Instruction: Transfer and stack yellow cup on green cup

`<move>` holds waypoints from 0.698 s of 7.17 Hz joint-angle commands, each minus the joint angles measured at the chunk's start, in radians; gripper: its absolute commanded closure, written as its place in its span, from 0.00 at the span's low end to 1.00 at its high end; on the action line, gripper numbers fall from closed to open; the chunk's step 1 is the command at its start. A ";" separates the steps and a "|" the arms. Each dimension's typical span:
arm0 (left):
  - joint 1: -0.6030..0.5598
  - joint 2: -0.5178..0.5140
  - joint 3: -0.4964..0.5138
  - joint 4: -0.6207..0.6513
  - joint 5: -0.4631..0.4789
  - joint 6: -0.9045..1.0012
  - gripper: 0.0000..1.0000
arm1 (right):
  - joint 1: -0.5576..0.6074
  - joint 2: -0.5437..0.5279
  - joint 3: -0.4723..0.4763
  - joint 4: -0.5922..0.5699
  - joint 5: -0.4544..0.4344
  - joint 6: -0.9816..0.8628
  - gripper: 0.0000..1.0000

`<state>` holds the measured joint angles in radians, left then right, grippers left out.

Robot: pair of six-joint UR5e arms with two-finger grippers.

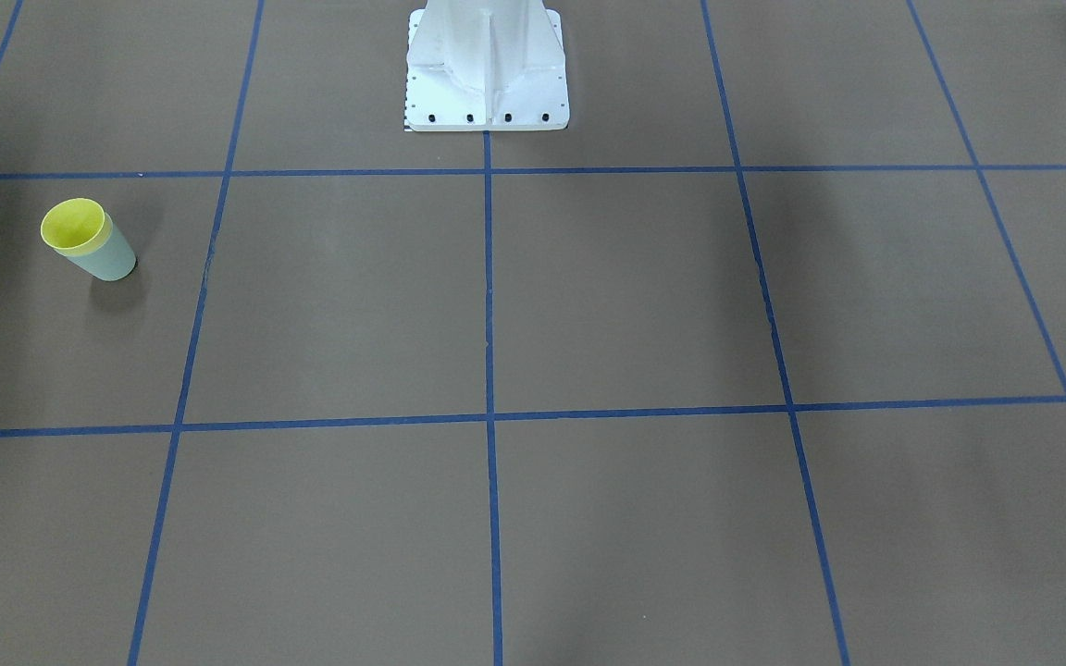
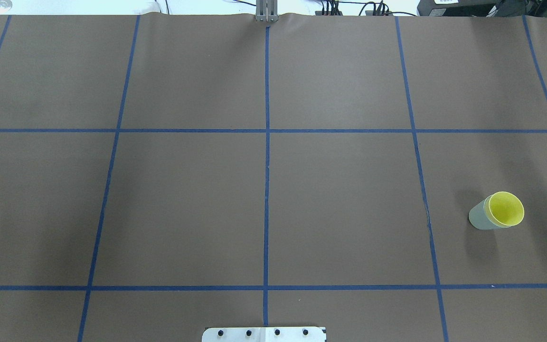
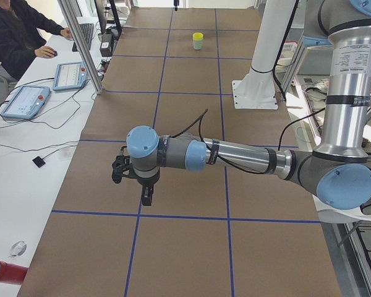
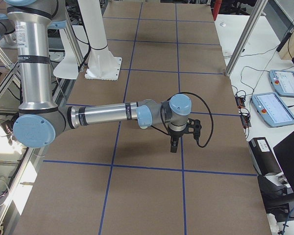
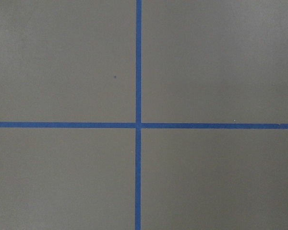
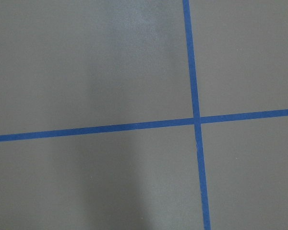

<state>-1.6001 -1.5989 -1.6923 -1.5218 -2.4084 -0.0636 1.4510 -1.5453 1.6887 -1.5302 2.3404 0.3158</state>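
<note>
The yellow cup (image 1: 76, 227) sits nested inside the green cup (image 1: 107, 259), upright on the brown table at the robot's right side. The pair also shows in the overhead view, yellow cup (image 2: 506, 209) in green cup (image 2: 480, 217), and far off in the exterior left view (image 3: 198, 41). My left gripper (image 3: 146, 199) hangs over the table's left part, far from the cups. My right gripper (image 4: 174, 148) hangs above the table's right part. Both show only in side views, so I cannot tell whether they are open or shut. Both wrist views show only bare table.
The robot's white base (image 1: 487, 69) stands at mid table. Blue tape lines (image 2: 266, 190) grid the brown surface. An operator (image 3: 15, 31) sits at a side desk with tablets (image 3: 25, 102). An aluminium post stands at the table's far edge.
</note>
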 commanded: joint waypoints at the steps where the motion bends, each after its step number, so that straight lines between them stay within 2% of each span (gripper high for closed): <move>1: 0.009 0.010 0.000 0.000 0.002 -0.002 0.00 | -0.001 0.008 -0.001 -0.008 -0.004 0.000 0.00; 5: 0.012 0.010 -0.004 -0.001 0.000 -0.002 0.00 | -0.001 0.007 0.000 -0.004 -0.013 0.000 0.00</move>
<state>-1.5891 -1.5893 -1.6957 -1.5233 -2.4082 -0.0659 1.4494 -1.5379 1.6892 -1.5350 2.3288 0.3159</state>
